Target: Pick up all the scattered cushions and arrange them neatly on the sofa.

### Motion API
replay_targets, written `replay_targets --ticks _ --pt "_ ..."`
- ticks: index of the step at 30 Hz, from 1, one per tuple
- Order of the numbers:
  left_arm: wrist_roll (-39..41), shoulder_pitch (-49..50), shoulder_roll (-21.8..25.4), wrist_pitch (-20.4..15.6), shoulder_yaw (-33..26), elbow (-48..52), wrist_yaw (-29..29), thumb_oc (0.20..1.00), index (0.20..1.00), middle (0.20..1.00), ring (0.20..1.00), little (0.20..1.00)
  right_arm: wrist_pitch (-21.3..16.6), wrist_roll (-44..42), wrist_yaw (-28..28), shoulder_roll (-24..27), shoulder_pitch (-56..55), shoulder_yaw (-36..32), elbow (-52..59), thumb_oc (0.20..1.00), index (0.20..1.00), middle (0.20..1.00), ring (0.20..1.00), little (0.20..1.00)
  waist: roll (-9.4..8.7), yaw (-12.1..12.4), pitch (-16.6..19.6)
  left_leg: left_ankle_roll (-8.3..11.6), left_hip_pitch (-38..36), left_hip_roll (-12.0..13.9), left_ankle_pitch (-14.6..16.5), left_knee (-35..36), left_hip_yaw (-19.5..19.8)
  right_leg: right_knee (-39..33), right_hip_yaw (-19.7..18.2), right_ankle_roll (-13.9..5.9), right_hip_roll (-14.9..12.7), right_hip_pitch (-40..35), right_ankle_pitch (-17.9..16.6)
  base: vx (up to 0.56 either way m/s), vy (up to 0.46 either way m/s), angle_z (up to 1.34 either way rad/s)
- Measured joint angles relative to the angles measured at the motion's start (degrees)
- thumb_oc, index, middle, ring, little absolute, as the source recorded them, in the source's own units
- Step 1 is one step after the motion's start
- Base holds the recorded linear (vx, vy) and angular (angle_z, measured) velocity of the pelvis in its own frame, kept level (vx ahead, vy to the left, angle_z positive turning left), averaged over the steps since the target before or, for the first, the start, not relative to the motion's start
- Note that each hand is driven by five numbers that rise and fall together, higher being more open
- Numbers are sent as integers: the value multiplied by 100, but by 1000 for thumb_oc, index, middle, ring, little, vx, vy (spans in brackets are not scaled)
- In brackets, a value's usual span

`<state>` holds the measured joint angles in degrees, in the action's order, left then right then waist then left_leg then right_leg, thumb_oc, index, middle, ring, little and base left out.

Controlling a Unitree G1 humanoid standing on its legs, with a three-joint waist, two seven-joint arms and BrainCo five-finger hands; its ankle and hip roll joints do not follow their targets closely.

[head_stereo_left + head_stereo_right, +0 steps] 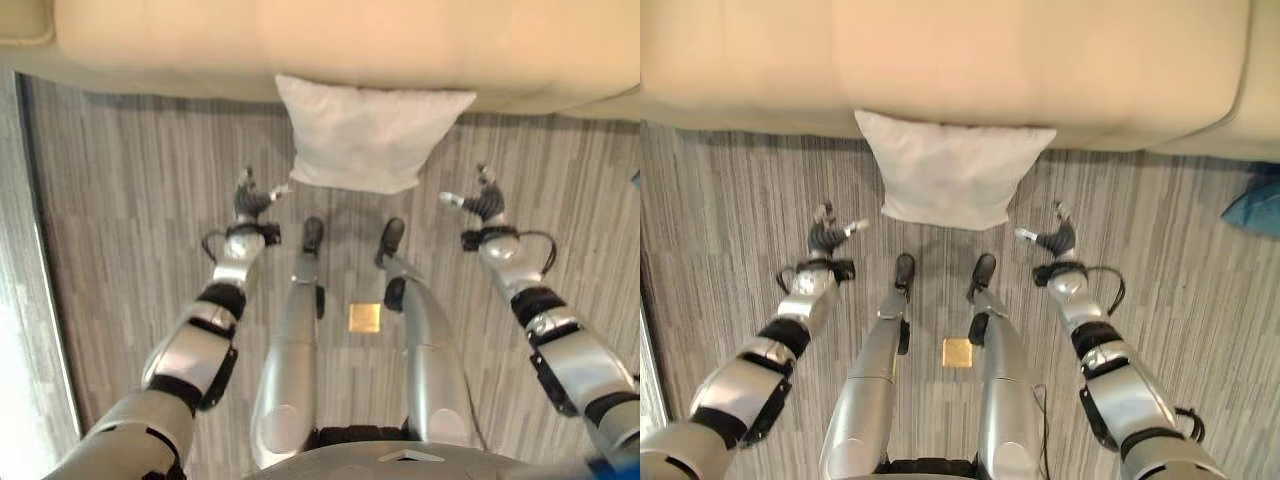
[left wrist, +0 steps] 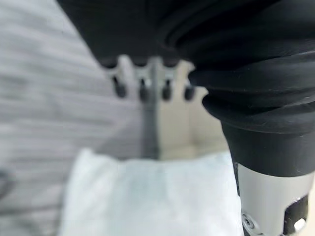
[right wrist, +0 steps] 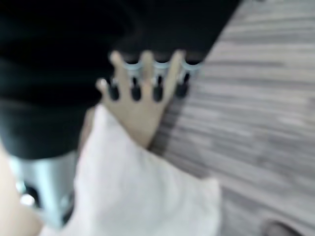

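A white square cushion (image 1: 370, 135) lies on the grey striped floor, its far edge against the base of the beige sofa (image 1: 330, 40). My left hand (image 1: 250, 200) hovers just off the cushion's near left corner, fingers straight and thumb pointing toward it. My right hand (image 1: 483, 200) hangs off the near right side, a little farther from the cushion, also with straight fingers. Neither hand touches the cushion. In the wrist views the cushion (image 2: 147, 196) (image 3: 142, 196) shows beyond each hand's fingers (image 2: 142, 88) (image 3: 147, 91).
The sofa front runs across the far side. A blue object (image 1: 1255, 205) lies on the floor at the far right. A small yellow square (image 1: 364, 318) marks the floor in front of me. A pale strip (image 1: 20, 330) borders the floor on the left.
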<state>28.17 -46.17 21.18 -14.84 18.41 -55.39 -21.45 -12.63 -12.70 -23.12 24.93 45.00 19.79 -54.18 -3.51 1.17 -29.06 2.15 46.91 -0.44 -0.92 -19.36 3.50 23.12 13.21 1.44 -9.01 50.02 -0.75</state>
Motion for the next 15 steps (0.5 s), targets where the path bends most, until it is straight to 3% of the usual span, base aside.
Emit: replay_targets --ticks 6,9,11,15 --pt "33 -1373 252 -37 421 -297 -260 1000 1000 1000 1000 1000 -27 -71 -411 343 1223 126 -442 1000 1000 1000 1000 1000 7 -73 -64 -176 1370 -182 236 -898 -181 586 -217 -13 -227 1287 6 2 118 -5" --pt "380 -1837 459 -40 431 -263 -278 1000 1000 1000 1000 1000 -44 -173 -468 532 1844 246 -419 1000 1000 1000 1000 1000 -18 -88 -203 -278 1881 -203 310 -1178 -497 730 -545 -103 -249 1875 -91 13 104 -21" --pt "503 -2091 655 -54 446 -28 -279 1000 1000 1000 1000 1000 -38 -184 -514 985 2063 360 -198 1000 1000 1000 1000 1000 -7 -207 -197 -328 2479 -248 329 -1345 -620 871 -684 -167 -300 2530 -122 48 89 -11" --pt "1034 -2569 616 -54 599 -239 -233 1000 1000 1000 1000 1000 -31 -395 -575 1143 2546 481 -244 1000 1000 1000 1000 1000 16 -389 -251 -354 3132 -219 528 -1823 -796 1312 -925 -157 -285 3276 -36 60 23 -12"
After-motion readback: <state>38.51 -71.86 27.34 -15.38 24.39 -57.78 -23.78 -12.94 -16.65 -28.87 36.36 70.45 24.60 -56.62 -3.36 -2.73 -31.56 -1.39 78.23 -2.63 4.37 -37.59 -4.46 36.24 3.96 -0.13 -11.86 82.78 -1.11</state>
